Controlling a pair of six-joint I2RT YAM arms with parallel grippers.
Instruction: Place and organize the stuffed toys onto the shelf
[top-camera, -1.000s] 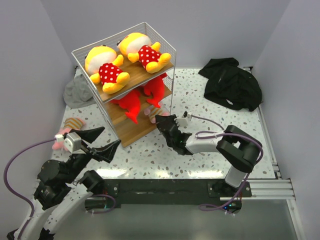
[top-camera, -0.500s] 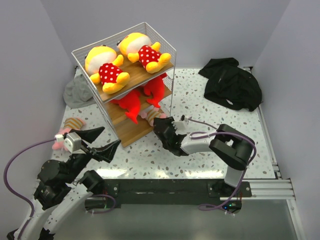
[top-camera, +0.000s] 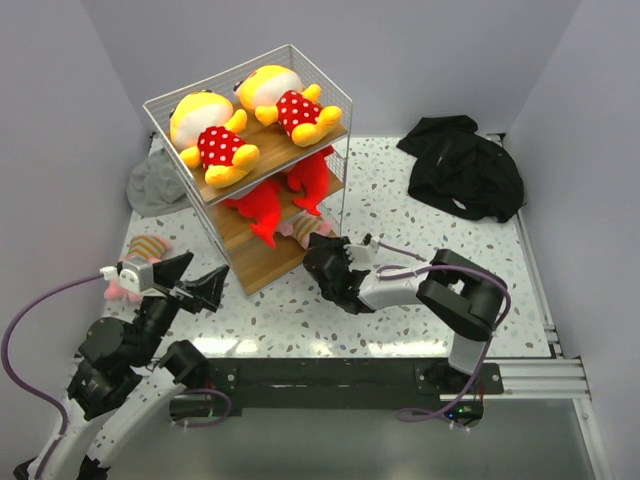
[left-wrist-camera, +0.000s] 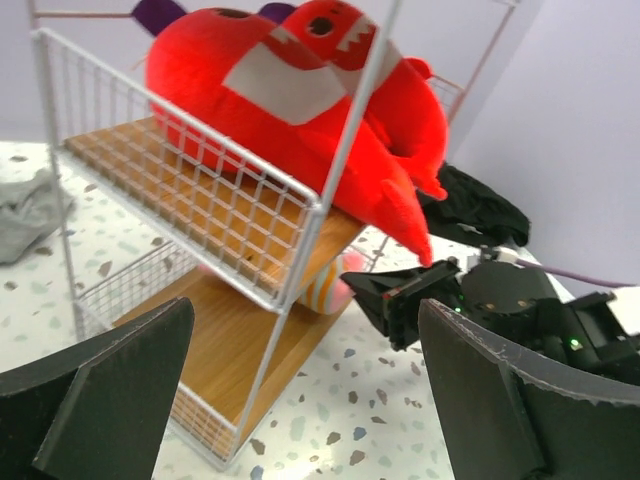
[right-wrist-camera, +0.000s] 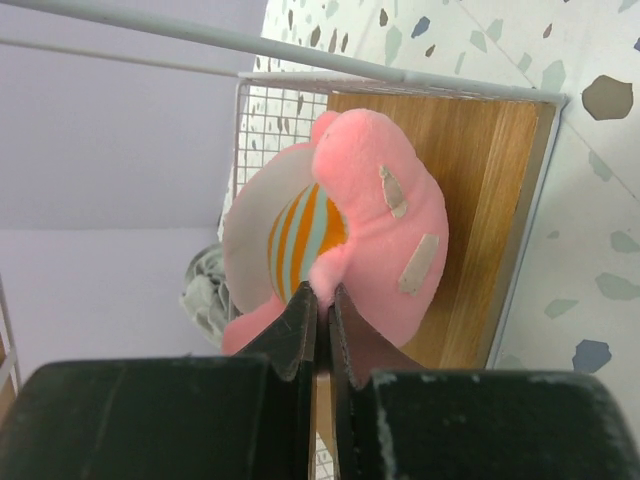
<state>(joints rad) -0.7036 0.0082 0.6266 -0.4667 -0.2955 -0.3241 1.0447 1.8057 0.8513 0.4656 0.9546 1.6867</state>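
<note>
The white wire shelf (top-camera: 270, 262) holds two yellow dolls (top-camera: 212, 140) on its top board and two red sharks (top-camera: 265, 208) on the middle board. My right gripper (top-camera: 318, 250) is shut on a pink striped toy (right-wrist-camera: 370, 220), which lies at the right end of the bottom board (right-wrist-camera: 500, 200). That toy (left-wrist-camera: 325, 285) and the right gripper (left-wrist-camera: 400, 295) also show in the left wrist view, under the sharks (left-wrist-camera: 280, 90). My left gripper (top-camera: 190, 280) is open and empty, facing the shelf's front corner. A second pink striped toy (top-camera: 140, 248) lies on the floor left of it.
A black cloth heap (top-camera: 465, 165) lies at the back right. A grey fabric hat (top-camera: 155, 185) lies behind the shelf on the left. Walls close in on three sides. A metal rail runs along the near edge.
My right gripper still holds the pink toy on the bottom board. My left gripper has turned and moved a little away from the shelf.
</note>
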